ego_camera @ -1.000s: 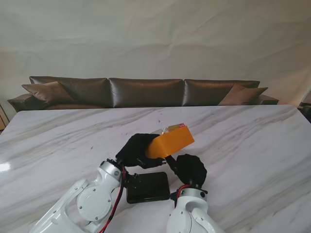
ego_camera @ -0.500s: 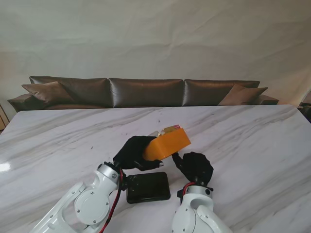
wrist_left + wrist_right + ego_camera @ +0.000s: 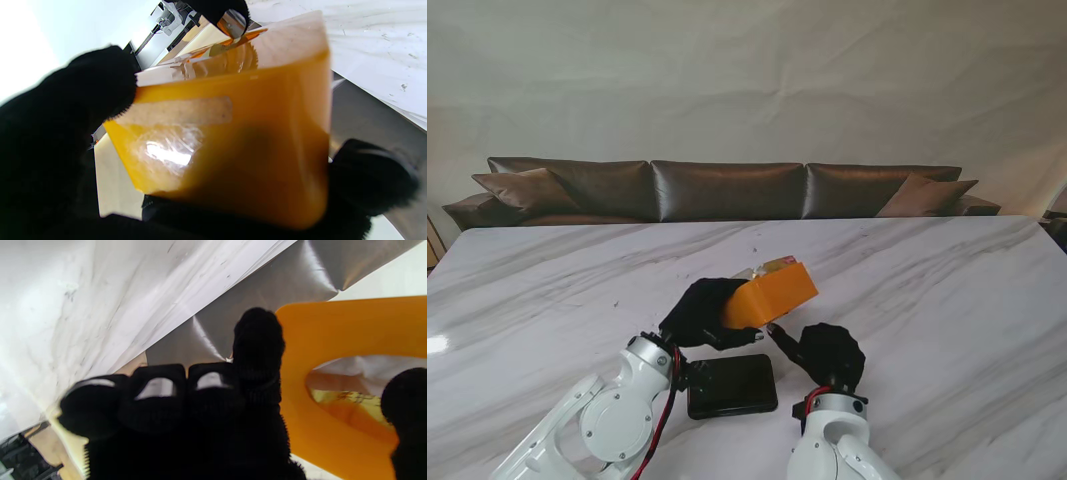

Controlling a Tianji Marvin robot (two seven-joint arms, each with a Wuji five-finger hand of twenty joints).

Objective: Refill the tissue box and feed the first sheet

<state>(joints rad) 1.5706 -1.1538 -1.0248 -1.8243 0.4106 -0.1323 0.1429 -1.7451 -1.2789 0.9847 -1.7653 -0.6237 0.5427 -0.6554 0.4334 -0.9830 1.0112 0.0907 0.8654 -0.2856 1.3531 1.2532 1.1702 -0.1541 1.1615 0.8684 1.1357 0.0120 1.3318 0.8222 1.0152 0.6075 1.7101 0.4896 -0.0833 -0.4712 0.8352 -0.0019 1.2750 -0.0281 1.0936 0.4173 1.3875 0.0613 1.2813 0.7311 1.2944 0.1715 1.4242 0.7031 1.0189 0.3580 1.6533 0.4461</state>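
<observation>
Your left hand (image 3: 702, 312) clamps the orange tissue box (image 3: 773, 294), tilted off the table | your right hand (image 3: 825, 352) just beside it, fingers curled, grip unclear.

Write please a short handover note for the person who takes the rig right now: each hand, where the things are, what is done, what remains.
Left hand: shut on the orange tissue box, holding it tilted off the marble table.
Right hand: holds nothing; index finger and thumb reach at the box's oval opening, other fingers curled.
Tissue pack: in clear wrap, seen in the box's open side; white tissue shows behind the opening.
Black tray: on the table, nearer to me than the box.
Done: pack appears loaded.
Left: pull the first sheet through the opening, set the box down.
</observation>
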